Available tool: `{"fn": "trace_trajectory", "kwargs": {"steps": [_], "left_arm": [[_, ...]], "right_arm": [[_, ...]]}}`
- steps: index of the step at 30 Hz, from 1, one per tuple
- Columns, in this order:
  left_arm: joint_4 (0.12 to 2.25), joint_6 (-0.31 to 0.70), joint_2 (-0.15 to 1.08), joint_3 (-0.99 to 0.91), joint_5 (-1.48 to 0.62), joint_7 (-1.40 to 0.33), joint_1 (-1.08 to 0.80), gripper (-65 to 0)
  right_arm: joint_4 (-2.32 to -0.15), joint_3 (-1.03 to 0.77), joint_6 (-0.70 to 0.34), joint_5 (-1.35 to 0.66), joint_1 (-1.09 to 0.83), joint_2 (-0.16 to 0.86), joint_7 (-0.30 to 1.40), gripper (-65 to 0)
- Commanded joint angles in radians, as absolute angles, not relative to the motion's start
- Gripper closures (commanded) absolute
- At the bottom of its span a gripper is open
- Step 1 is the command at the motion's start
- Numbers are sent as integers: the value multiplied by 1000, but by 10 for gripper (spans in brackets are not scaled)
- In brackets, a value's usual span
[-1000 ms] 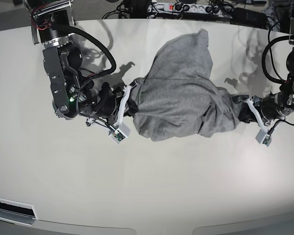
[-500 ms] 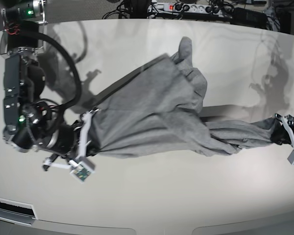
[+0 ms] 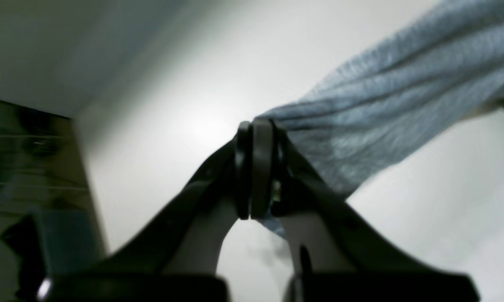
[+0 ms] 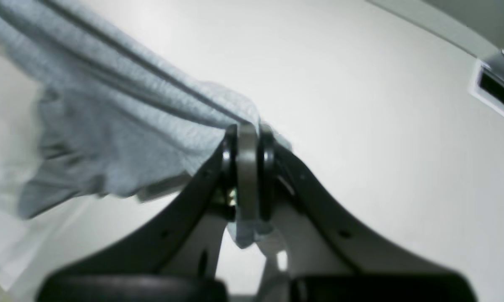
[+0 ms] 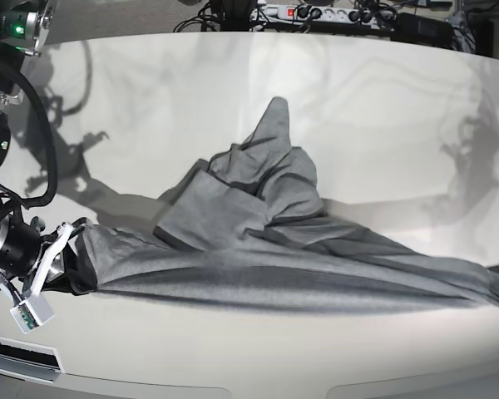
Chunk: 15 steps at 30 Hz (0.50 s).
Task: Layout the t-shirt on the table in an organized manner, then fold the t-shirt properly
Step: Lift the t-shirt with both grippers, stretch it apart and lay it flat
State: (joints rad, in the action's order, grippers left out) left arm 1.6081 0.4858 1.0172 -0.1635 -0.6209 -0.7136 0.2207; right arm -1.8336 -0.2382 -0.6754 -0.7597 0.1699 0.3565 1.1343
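The grey t-shirt (image 5: 266,249) is stretched in a long band above the front of the table (image 5: 382,108), with a bunched heap rising behind its middle. My right gripper (image 5: 66,262) holds its left end at the view's left edge; in the right wrist view the gripper (image 4: 247,138) is shut on a pinch of t-shirt (image 4: 121,105) fabric. My left gripper (image 3: 256,130) is shut on the other end of the t-shirt (image 3: 382,100). In the base view that arm is almost wholly past the right edge. No lettering shows.
Power strips and cables (image 5: 333,15) lie beyond the table's far edge. A white slotted panel (image 5: 21,357) sits at the front left corner, close to my right arm. The table's front edge (image 5: 274,386) runs just below the stretched cloth.
Both arms have pulled farther apart and toward the front edge. The t-shirt has gone from a draped bundle to a long taut band held well above the table.
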Motion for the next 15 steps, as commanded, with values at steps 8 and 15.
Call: {"fn": "trace_trajectory", "kwargs": {"steps": [8, 15], "left_arm": [[1622, 444, 1135, -212, -661, -639, 384, 0], [1621, 444, 1218, -212, -701, -574, 482, 0]], "right_arm": [[-1851, -243, -692, -823, 306, 415, 1112, 0], [-1850, -243, -692, -811, 462, 452, 1112, 0]]}}
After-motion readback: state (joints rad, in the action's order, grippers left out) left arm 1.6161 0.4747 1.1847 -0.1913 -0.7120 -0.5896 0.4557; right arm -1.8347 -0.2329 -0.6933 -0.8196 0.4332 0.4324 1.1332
